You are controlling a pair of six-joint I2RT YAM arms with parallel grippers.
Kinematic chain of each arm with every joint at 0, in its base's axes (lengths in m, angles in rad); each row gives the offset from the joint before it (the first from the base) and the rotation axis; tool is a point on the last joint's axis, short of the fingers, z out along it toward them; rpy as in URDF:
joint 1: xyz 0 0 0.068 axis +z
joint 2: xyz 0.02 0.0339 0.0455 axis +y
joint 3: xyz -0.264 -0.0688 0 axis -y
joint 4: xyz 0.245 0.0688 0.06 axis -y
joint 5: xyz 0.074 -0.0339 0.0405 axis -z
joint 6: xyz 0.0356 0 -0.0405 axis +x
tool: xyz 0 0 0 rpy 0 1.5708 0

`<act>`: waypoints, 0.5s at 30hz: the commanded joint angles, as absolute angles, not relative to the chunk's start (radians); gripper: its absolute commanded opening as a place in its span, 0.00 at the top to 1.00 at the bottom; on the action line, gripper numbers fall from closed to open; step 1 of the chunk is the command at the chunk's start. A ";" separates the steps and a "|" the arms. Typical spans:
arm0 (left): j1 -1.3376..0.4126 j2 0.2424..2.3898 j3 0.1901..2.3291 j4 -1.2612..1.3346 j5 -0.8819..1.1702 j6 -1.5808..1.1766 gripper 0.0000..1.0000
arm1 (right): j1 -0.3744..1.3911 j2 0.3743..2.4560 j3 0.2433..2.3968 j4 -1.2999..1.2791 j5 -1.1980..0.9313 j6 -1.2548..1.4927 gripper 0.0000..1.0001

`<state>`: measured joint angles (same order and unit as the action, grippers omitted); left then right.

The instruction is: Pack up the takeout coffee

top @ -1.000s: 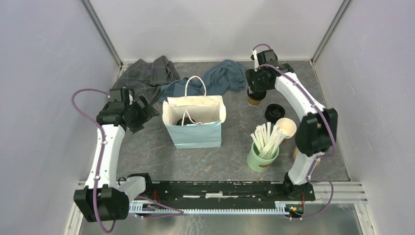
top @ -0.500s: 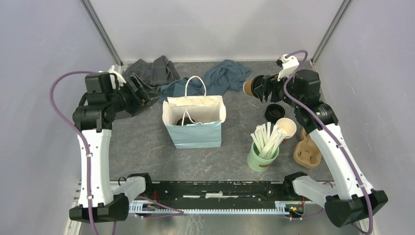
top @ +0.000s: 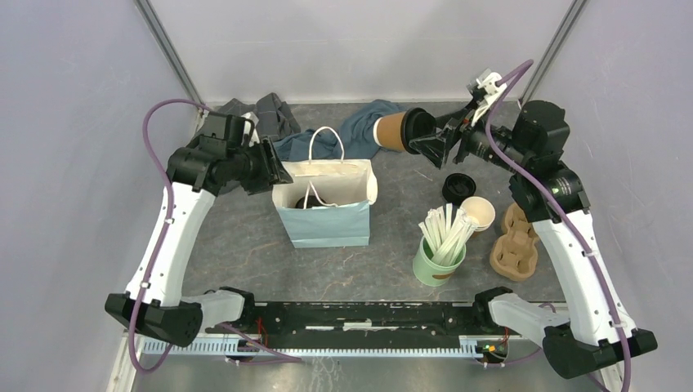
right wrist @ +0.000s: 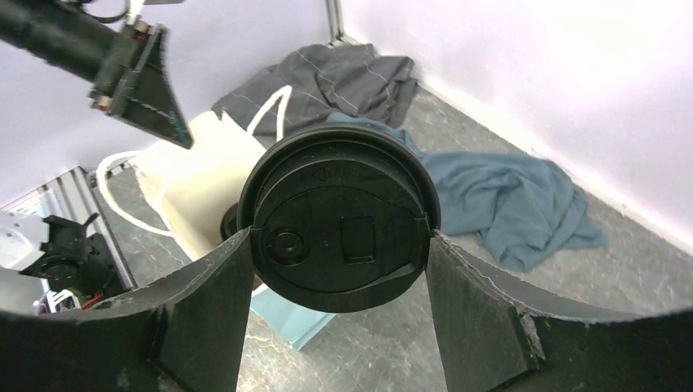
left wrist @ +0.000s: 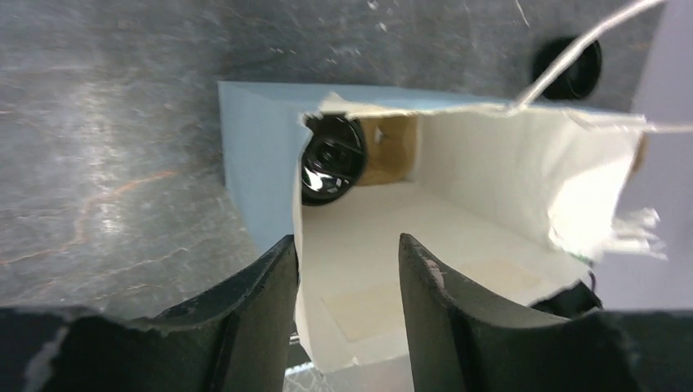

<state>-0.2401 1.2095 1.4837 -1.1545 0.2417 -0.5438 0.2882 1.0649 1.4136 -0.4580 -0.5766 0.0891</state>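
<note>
While the right gripper clamped a small brown kraft paper cup with a round black plastic sip lid in the air, the cup lay on its side. Its long axis ran roughly three to nine o'clock in the top view, with the base toward nine and the lid facing back at the wrist. The pale blue paper bag with white rope handles stood near, its open mouth at about eight o'clock from the cup and lower. A second lidded kraft cup sat inside against a wall, its attitude hard to tell. The left gripper, jaws apart, straddled the bag's nine o'clock rim. The right arm looked placed to deliver, and the cup would probably need tipping upright first.
</note>
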 commanded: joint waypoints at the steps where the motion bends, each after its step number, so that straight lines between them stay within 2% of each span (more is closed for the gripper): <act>1: -0.260 1.230 1.574 -1.178 0.023 -0.505 0.45 | 0.301 1.071 1.476 -0.451 -0.662 0.081 1.00; 8: -0.272 1.257 1.573 -1.166 -0.014 -0.473 0.38 | 0.309 1.072 1.466 -0.463 -0.673 0.087 1.00; 15: -0.298 1.321 1.550 -1.124 -0.005 -0.453 0.47 | 0.366 1.130 1.568 -0.567 -0.662 0.012 1.00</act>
<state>-0.2798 1.2991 1.5436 -1.1698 0.0162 -0.5030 0.3225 1.1023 1.4792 -0.5243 -0.6533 0.0765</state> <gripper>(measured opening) 0.553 0.755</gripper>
